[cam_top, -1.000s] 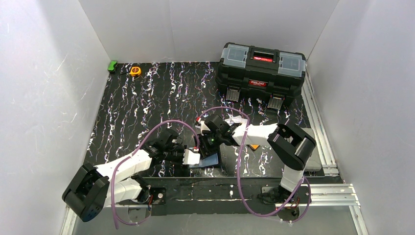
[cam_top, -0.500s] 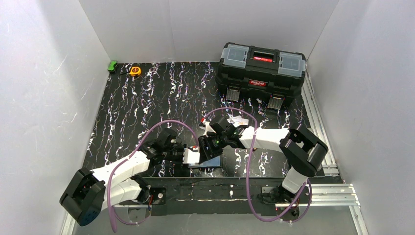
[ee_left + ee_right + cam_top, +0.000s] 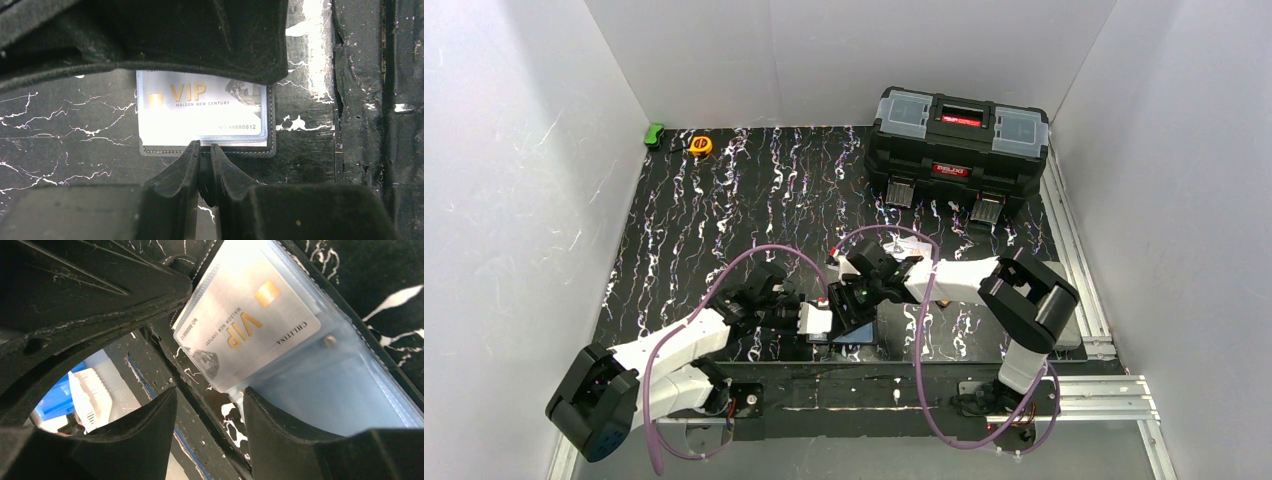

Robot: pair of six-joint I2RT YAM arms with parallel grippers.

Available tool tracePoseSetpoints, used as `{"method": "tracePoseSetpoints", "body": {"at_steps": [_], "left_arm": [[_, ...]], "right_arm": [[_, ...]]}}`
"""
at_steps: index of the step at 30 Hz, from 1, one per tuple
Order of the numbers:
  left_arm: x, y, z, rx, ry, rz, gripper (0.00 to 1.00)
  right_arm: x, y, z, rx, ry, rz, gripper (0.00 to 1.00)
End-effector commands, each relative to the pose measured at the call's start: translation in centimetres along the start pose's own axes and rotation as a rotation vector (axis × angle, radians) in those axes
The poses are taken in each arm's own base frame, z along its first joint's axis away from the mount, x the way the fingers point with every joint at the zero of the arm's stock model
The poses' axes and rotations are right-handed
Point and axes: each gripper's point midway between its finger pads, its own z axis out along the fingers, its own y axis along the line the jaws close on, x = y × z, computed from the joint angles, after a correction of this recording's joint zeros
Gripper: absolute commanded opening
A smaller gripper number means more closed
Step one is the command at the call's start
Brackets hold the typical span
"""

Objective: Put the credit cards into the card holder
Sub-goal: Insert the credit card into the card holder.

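The black card holder [image 3: 856, 332] lies open near the table's front edge, its bluish sleeves up. A silver VIP card [image 3: 200, 112] sits in a clear sleeve; it also shows in the right wrist view [image 3: 247, 330]. My left gripper [image 3: 817, 319] is shut on the holder's near edge [image 3: 165, 150], its fingertips [image 3: 192, 152] pinching a dark tab. My right gripper [image 3: 849, 303] is open just above the holder, one fingertip [image 3: 280, 430] against the sleeve [image 3: 340, 390], holding nothing. A pale card [image 3: 911, 245] partly shows behind the right arm. A bit of an orange card shows beside the arm. Other cards are hidden.
The large black toolbox [image 3: 959, 145] stands at the back right. A yellow tape measure [image 3: 701, 145] and a green object [image 3: 654, 134] lie at the back left. The table's front edge runs just beyond the holder.
My right gripper has moved down and to the left onto the open holder, and its arm now covers more of an orange card seen earlier. The left gripper has kept its hold.
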Motion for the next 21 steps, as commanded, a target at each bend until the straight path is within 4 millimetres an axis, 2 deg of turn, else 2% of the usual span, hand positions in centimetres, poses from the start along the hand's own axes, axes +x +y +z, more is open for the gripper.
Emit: {"method": "tracePoseSetpoints", "body": {"at_steps": [1,15,16,18,21], "left_arm": [[-0.7,-0.1,0.1,0.021,-0.028,0.002,0.03],[-1.4,0.2,-0.3,0.010,-0.048,-0.002,0.05],[-1.4,0.3,-0.3,0.005,-0.044,-0.005,0.10],[-1.3,0.7,-0.5,-0.016,-0.032,-0.013,0.30],[-1.2,1.5,-0.9,-0.059,-0.010,-0.024,0.50]], "right_arm": [[-0.8,1.7,0.3,-0.052,0.005,-0.050,0.58],[-2.3,4.0,0.1,-0.113,-0.012,-0.113,0.55],[-2.5,3.9,0.0,-0.105,-0.015,-0.113,0.55],[-2.5,3.5,-0.4,-0.076,-0.018,-0.108,0.55],[-2.3,2.2,-1.8,-0.033,-0.052,-0.074,0.56]]}}
